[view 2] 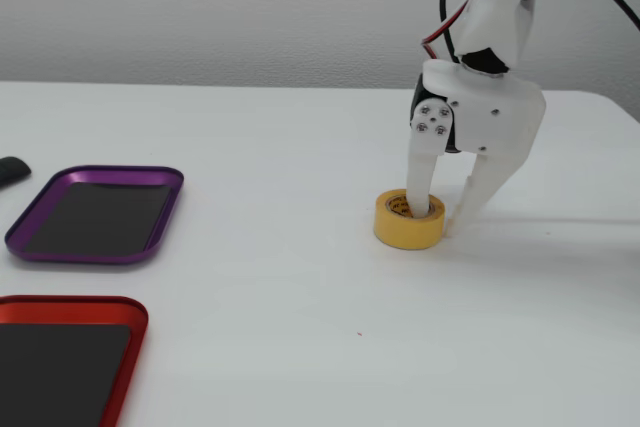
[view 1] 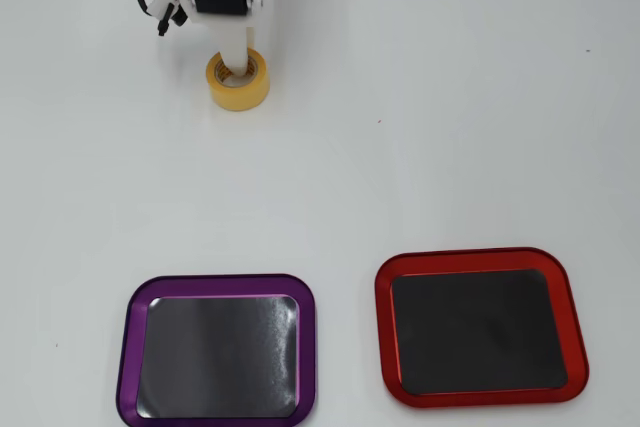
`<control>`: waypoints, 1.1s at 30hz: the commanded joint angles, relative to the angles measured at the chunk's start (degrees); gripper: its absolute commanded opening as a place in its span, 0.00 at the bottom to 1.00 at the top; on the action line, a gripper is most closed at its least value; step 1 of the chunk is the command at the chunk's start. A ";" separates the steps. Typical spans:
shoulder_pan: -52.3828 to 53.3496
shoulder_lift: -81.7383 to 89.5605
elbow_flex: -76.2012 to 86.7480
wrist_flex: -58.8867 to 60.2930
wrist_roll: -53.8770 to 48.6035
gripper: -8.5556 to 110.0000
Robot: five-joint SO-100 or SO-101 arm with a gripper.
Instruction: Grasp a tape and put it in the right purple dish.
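The yellow tape roll [view 1: 240, 93] stands flat on the white table at the top left of the overhead view, and right of centre in the fixed view [view 2: 404, 230]. My gripper [view 1: 235, 59] [view 2: 442, 219] is down on it with the jaws nearly shut. One finger [view 2: 420, 197] is inside the core and the other finger [view 2: 470, 205] is just outside the roll's wall. The tape rests on the table. The purple dish [view 1: 220, 357] [view 2: 95, 217] is empty, at the bottom left of the overhead view, far from the tape.
A red-rimmed tray [view 1: 475, 332] [view 2: 60, 367], the same shape and also empty, lies beside the purple dish. A small dark object [view 2: 10, 170] shows at the left edge of the fixed view. Bare white table lies between the tape and the trays.
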 commanded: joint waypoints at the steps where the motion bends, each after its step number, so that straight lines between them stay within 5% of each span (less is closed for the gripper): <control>1: 0.09 2.90 -3.08 0.35 0.53 0.07; 12: -6.86 42.89 -2.64 1.93 -0.09 0.07; 17: -14.41 56.60 9.14 -11.07 -0.26 0.07; 24: -16.61 51.77 26.81 -42.80 -0.35 0.07; 33: -15.91 21.09 8.61 -45.97 0.35 0.07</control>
